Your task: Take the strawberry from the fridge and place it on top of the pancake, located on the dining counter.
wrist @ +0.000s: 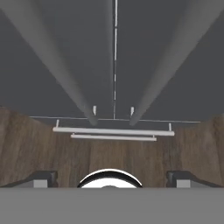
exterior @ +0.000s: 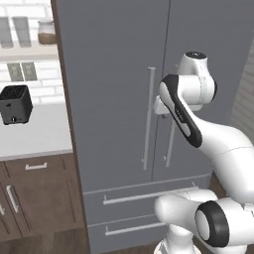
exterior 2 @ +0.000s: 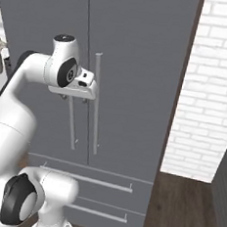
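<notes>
The tall grey fridge stands right in front of me with both doors shut. Its two long silver handles flank the door seam, and the two drawers sit below. My gripper points straight down just in front of the door seam, between the two handles, touching nothing. In the hand view my gripper is open, its dark fingertips spread wide with nothing between them, looking down the doors to the drawer handles. The strawberry, the pancake and the dining counter are out of view.
Left of the fridge, a white wall counter over brown cabinets carries a black appliance. A shelf with jars hangs above it. A white brick wall rises to the fridge's right, above wood floor.
</notes>
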Controlling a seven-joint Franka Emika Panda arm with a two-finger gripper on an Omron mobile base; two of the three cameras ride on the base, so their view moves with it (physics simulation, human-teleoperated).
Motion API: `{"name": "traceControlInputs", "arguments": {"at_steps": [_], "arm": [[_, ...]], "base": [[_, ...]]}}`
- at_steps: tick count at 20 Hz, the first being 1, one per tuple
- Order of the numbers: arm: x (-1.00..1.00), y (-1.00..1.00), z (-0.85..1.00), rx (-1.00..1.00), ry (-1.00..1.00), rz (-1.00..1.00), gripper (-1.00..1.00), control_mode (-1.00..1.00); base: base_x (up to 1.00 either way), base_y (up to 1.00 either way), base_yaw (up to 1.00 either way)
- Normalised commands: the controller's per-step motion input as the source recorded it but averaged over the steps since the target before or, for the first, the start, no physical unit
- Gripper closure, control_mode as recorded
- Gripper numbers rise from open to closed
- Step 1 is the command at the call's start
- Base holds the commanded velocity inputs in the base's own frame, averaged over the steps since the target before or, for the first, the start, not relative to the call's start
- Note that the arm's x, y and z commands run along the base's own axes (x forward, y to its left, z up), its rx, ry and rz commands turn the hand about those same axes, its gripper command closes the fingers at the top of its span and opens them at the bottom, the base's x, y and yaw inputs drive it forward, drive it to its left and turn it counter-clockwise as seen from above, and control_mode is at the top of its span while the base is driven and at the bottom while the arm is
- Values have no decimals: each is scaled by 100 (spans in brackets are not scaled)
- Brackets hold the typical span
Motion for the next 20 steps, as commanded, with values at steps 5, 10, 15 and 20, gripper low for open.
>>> {"name": "traceControlInputs", "arguments": {"at_steps": [5,10,15,20], "arm": [[0,0,0,0,0,0,-100,100],[0,0,0,0,0,0,-100,100],[0,0,0,0,0,0,-100,-100],[25,-13,-13,0,-15,-1,-100,-100]], "base": [[-50,0,-1],[-39,0,0],[-5,0,0],[0,0,0]]}}
